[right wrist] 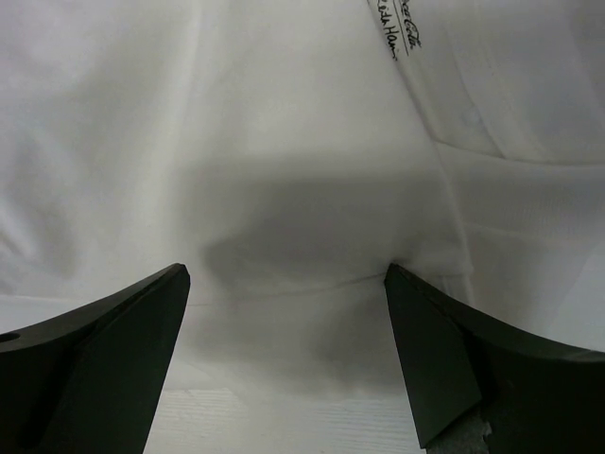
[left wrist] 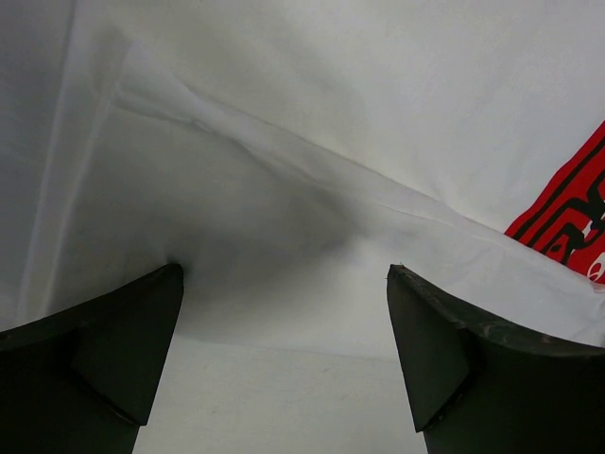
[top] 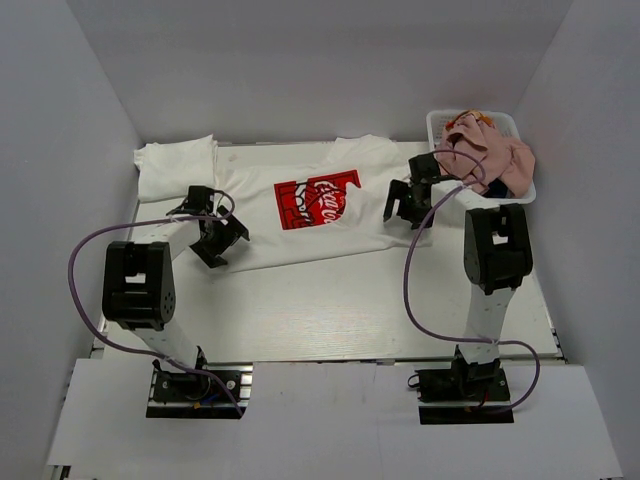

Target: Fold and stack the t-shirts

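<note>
The white Coca-Cola t-shirt (top: 330, 215) lay spread flat on the table (top: 330, 320). The left gripper (top: 225, 245) stood at its left edge and the right gripper (top: 408, 215) at its right edge, each with fingers apart above the cloth. Folded white t-shirts (top: 175, 165) lay far left. The pink t-shirt (top: 490, 152) sat in the basket (top: 440, 115).

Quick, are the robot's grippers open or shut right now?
Left gripper: open, empty, over the white shirt.
Right gripper: open, empty, over the same shirt.

Both arms reach forward, left pincer (top: 220, 242) and right pincer (top: 405, 214) spread wide.
</note>
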Controlling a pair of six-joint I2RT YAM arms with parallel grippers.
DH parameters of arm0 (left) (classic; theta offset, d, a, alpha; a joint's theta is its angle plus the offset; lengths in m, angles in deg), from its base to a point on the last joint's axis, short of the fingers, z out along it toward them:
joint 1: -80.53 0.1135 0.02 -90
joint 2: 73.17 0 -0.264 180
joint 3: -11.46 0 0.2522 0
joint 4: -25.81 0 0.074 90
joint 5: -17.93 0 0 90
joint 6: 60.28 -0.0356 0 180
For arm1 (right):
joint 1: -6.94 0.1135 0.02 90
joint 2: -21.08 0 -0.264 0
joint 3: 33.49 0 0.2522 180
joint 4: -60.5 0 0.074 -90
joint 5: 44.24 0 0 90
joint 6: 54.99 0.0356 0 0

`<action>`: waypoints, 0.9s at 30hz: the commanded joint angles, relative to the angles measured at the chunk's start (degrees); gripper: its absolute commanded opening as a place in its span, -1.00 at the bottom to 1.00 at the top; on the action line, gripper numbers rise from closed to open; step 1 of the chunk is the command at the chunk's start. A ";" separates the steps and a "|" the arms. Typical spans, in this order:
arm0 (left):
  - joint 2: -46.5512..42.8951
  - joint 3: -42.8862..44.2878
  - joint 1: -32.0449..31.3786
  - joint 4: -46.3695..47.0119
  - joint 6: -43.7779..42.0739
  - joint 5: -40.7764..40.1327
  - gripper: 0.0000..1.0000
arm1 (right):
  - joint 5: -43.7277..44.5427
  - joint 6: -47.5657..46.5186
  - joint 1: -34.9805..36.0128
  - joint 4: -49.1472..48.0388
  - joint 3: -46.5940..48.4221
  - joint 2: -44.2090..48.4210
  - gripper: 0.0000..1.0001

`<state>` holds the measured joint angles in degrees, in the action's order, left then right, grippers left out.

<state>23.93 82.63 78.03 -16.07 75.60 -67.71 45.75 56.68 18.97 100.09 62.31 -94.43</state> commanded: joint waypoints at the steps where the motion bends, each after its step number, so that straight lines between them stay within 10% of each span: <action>1: 3.18 -2.03 -0.31 -5.10 -1.15 -2.95 0.98 | -1.20 -0.40 -0.69 -0.33 -7.46 0.62 0.81; 16: -20.00 -20.58 -0.31 -18.98 2.19 -3.48 0.98 | -2.72 11.55 2.03 9.24 -48.19 37.33 0.81; 27: -34.34 -8.72 -0.31 -21.99 1.58 -11.83 0.98 | 2.57 4.79 4.31 9.61 -35.12 52.13 0.81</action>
<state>-7.78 69.52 77.77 -39.37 78.03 -75.14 47.04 64.11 22.73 111.89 21.87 -44.39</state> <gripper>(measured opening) 0.990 0.904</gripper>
